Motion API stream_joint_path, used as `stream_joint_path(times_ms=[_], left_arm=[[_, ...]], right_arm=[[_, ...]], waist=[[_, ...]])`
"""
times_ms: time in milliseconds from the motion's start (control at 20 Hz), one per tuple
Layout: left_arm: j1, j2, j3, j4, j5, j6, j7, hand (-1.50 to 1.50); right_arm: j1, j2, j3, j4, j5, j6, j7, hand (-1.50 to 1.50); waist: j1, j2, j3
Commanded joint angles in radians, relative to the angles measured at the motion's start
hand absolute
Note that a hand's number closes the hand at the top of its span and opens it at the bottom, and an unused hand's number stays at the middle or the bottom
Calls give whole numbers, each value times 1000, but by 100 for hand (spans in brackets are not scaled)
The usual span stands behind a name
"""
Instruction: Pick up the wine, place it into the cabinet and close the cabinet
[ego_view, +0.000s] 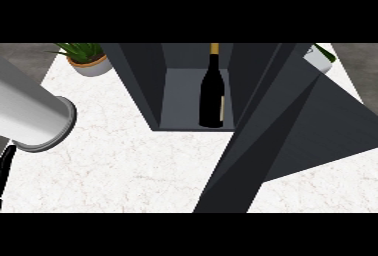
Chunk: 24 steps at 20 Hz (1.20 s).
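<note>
A dark wine bottle (212, 95) with a gold neck stands upright inside the dark grey cabinet (140, 85), toward the right of its floor. No hand touches the bottle. The cabinet's door (295, 130) is swung open, reaching out to the right and toward the view's lower edge. My left forearm (33, 112) comes in at the left edge, well left of the cabinet. Only a black sliver of my left hand (6, 170) shows below it. My right hand is nowhere in view.
The cabinet stands on a white marble counter (125, 170). A potted green plant (87, 59) sits at the back left. A white box-shaped object with a bit of green behind it peeks out behind the cabinet at the back right.
</note>
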Motion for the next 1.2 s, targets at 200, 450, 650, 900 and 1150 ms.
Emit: stream_joint_path(times_ms=[200, 450, 650, 900, 1150], left_arm=[[-43, 17, 83, 68, 77, -92, 47, -150], [-24, 32, 130, 64, 113, -162, 70, -150], [-69, -32, 37, 19, 46, -75, 74, -150], [-80, -10, 66, -7, 82, -76, 132, -150], [-94, -48, 54, 52, 54, -85, 114, -150]], right_arm=[[-201, 35, 236, 74, 120, -175, -31, 150], [-351, 32, 170, 107, 144, -274, 28, 150], [-478, 30, 133, 161, 77, -328, 54, 150], [-588, 29, 52, 279, -37, -393, -3, 150], [-800, 32, -72, 388, -145, -426, 29, 150]], waist=[[-1, 2, -1], [11, 4, -1], [16, 8, -2], [41, 14, 0], [38, 13, -1]])
